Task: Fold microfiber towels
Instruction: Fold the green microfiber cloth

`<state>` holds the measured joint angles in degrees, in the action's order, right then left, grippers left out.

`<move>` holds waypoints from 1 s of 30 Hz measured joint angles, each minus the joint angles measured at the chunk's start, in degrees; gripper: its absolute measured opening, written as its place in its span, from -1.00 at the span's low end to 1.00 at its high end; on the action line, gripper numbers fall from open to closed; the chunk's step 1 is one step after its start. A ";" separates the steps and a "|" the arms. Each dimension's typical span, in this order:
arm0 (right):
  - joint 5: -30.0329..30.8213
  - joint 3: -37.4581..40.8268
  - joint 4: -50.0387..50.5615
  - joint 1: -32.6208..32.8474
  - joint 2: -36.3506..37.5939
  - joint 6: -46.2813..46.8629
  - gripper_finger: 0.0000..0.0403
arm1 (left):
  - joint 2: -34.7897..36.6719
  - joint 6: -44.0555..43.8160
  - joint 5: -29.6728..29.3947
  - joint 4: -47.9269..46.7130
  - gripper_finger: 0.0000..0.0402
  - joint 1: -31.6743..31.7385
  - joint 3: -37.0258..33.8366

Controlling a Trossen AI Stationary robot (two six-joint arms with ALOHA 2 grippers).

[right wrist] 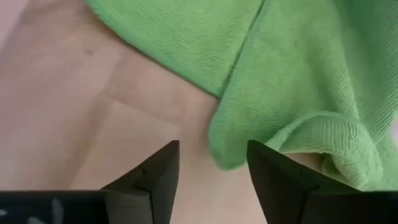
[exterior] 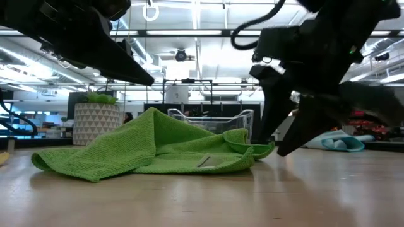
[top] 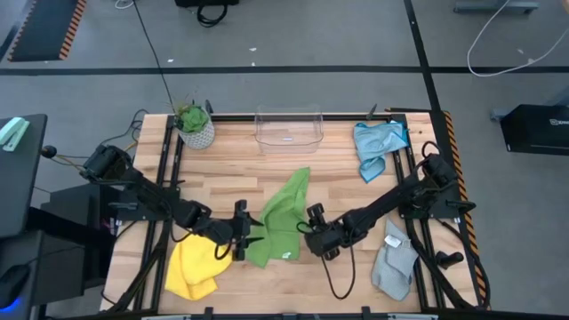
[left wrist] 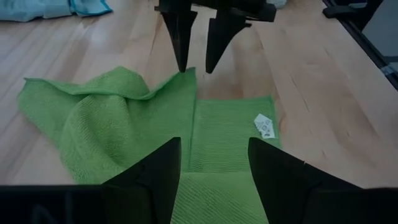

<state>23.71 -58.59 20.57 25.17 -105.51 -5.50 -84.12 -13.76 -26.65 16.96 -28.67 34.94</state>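
Observation:
The bright green towel (top: 283,218) lies rumpled and partly doubled over on the table's middle, with a white label (left wrist: 264,126) near its near edge. My left gripper (left wrist: 214,146) is open and hovers just over the towel's left edge. My right gripper (right wrist: 213,149) is open at the towel's right edge (right wrist: 219,155), fingers pointing down, with that edge between them. The yellow towel (top: 191,267) lies near left, the grey one (top: 393,262) near right, and the light blue one (top: 378,142) far right. My right gripper stands with one fingertip (left wrist: 182,62) at a raised bit of the green towel's right edge (left wrist: 186,73), coming slanting down from the table's right. I cannot tell whether it touches the cloth. The towel lies slack on the table.
A clear plastic bin (top: 288,129) stands at the far middle and a potted plant (top: 194,126) at the far left. Bare wood shows between the green towel and the bin, and along the near edge (top: 293,284).

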 joint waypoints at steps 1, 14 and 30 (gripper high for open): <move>-0.02 0.00 0.25 -0.52 -0.16 -0.63 -0.05 | 0.00 0.00 -0.02 0.01 -0.02 0.03 0.00; 4.99 -0.62 -2.95 0.26 0.77 -2.00 -0.94 | 0.00 0.01 0.02 1.21 -0.09 0.38 0.00; 8.48 -17.45 -2.13 -3.74 2.03 -2.78 -0.94 | 0.00 3.92 -5.45 -3.21 0.17 0.95 5.58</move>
<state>32.18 -76.03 18.44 21.43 -103.48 -8.28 -84.12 -9.84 -32.10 13.75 -27.73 40.52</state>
